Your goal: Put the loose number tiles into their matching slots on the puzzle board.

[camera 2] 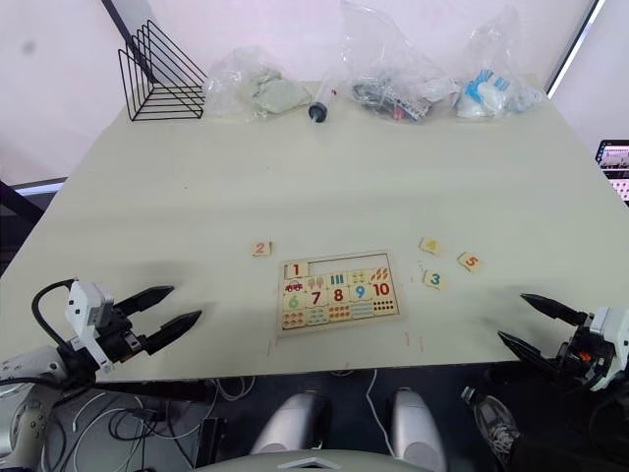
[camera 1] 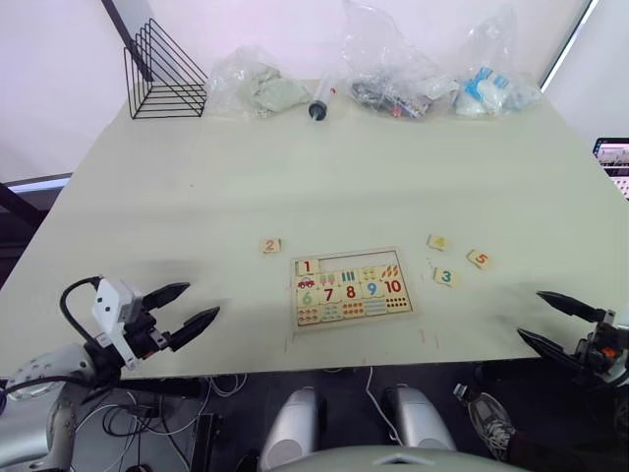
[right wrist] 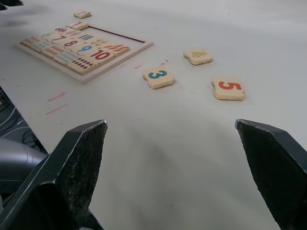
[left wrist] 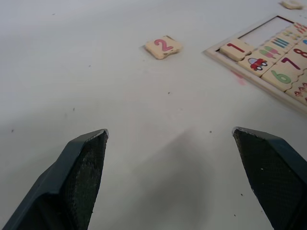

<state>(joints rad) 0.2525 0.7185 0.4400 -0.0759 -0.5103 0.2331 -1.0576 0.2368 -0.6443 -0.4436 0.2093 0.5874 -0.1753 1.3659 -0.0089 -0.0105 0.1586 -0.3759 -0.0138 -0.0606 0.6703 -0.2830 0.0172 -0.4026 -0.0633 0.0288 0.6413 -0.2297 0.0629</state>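
The puzzle board [camera 1: 351, 314] lies near the table's front edge. Its top row holds a "1" tile [camera 1: 308, 266], and the other slots [camera 1: 356, 261] of that row are bare. Loose tiles lie around it: "2" [camera 1: 271, 246] to its left, and "4" [camera 1: 437, 242], "3" [camera 1: 446, 277] and "5" [camera 1: 479, 259] to its right. My left gripper [camera 1: 192, 307] hangs open at the front left, well short of the "2" tile [left wrist: 163, 46]. At the front right my right gripper [camera 1: 550, 321] is open, with the "3" [right wrist: 159, 77] and "5" [right wrist: 229, 88] tiles ahead of it.
Along the table's far edge stand a black wire rack [camera 1: 163, 79], several clear plastic bags [camera 1: 393, 59] and a syringe-like tube [camera 1: 320, 101]. A screen [camera 1: 614, 157] shows beyond the right edge. Cables lie on the floor under the front edge.
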